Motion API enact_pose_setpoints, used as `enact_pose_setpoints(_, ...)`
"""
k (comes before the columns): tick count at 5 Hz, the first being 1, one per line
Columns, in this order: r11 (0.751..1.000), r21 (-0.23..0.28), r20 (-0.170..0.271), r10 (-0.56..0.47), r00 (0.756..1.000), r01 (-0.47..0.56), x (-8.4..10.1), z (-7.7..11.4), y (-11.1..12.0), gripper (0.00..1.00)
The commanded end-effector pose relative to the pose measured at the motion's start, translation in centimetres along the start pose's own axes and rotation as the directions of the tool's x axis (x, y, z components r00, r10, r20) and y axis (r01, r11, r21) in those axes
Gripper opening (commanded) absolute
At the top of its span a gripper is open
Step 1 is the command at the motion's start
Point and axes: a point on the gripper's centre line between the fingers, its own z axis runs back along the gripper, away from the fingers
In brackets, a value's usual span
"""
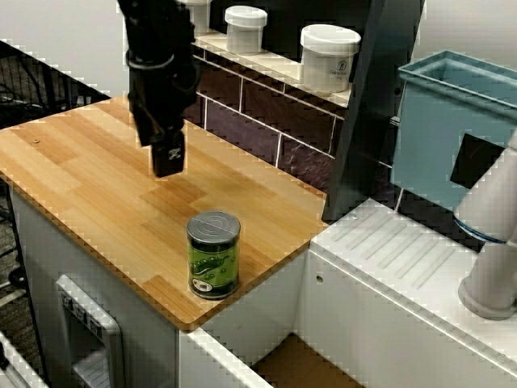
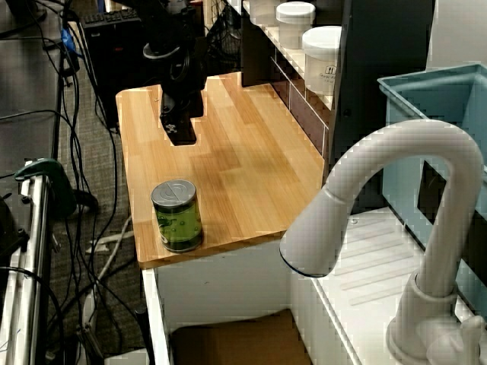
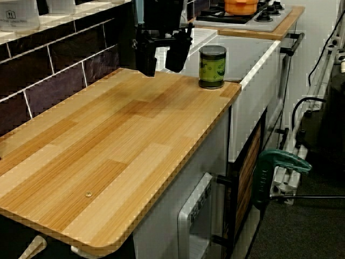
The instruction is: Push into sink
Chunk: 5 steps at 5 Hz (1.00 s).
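Can (image 1: 214, 255) stands at counter (image 1: 97, 178) corner beside sink (image 2: 236, 342), end effector (image 3: 161, 56) apart.

A glossy black robot arm (image 1: 158, 56) ends in a black gripper (image 3: 160, 58) with two blocky fingers (image 3: 145, 56); a small white marking sits near one finger's tip, and a pale band rings the wrist.
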Motion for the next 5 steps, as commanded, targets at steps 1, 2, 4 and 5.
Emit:
enact_pose_setpoints(1, 0.999, -0.014, -0.028, -0.041, 0.999, 0.041, -3.0, 0.5, 1.0, 1.00)
enact_pose_setpoints(2, 0.998, -0.032, -0.098, -0.051, 0.994, 0.049, -3.9, 0.4, 0.4, 1.00)
enact_pose_setpoints(4, 0.999, 0.002, -0.101, 0.052, 0.993, -0.052, -4.4, 0.1, -2.4, 1.00)
enact_pose_setpoints(5, 0.993, 0.056, -0.122, 0.106, 0.987, -0.100, -3.8, -0.2, -4.0, 1.00)
